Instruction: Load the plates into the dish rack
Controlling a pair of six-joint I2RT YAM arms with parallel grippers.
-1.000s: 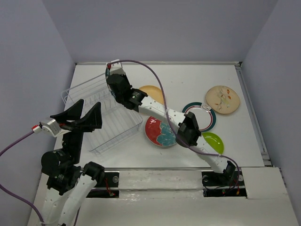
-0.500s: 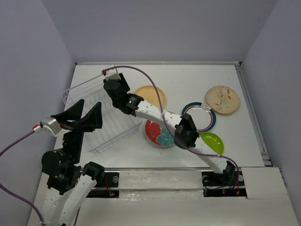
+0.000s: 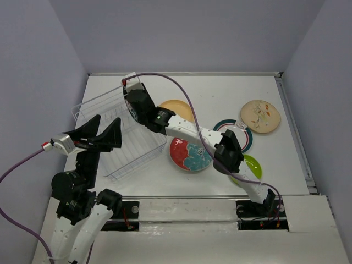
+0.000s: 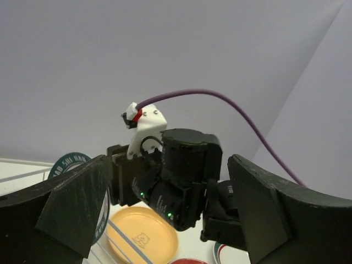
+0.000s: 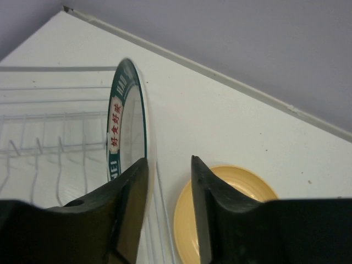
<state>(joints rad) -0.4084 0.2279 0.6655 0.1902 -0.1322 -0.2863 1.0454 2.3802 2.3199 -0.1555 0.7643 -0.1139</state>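
Fingers (image 3: pixel 113 135) of the left gripper (image 3: pixel 100 131), overhead view: spread wide, nothing between them, raised over the near left edge of the dish rack (image 3: pixel 118 137). Right arm (image 3: pixel 187 132): stretched across the table (image 3: pixel 220 91), the right gripper (image 3: pixel 132 99) at the rack's far end. Lying flat to the right of the rack: orange-yellow plate (image 3: pixel 177 105), partly under the arm; red plate with teal flower (image 3: pixel 190 155); flat teal-rimmed plate (image 3: pixel 234 136); lime green plate (image 3: pixel 248 164); beige speckled plate (image 3: pixel 260 116). Left wrist view: both dark fingers (image 4: pixel 55 214) far apart and empty; beyond them the right arm's wrist, a purple cable (image 4: pixel 220 104), and the upright teal-rimmed plate (image 4: pixel 71 165) standing on edge at its left, the orange-yellow plate below. Right wrist view: two fingers (image 5: pixel 212 209) a little apart, table, rack wire (image 5: pixel 44 148) and the edge of the orange-yellow plate showing in the gap; the upright teal-rimmed plate stands on edge over the rack, its rim running down behind the tip of the left-hand finger; whether they touch, I cannot tell. Orange-yellow plate flat on the table just beside the rack.
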